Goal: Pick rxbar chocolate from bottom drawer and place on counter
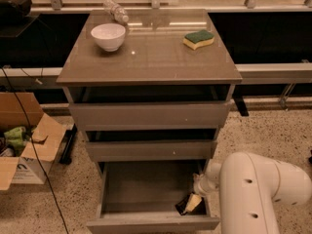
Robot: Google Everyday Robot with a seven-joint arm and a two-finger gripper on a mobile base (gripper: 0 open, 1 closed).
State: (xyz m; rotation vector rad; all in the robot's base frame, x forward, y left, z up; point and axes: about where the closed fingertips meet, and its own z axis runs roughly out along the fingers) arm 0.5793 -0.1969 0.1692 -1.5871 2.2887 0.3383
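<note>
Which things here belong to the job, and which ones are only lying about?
For the job: rxbar chocolate, bottom drawer, counter, gripper down in the drawer's front right corner by the bar.
Only lying about: white bowl, sponge, bottle, cardboard box on the floor.

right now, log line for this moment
gripper: in bottom drawer, front right | rxbar chocolate: at gripper | counter: bar not placed

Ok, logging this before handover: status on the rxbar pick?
Gripper down in bottom drawer, front right corner. Rxbar chocolate at its tip, inside drawer. Bowl, sponge sit on counter, far half.
</note>
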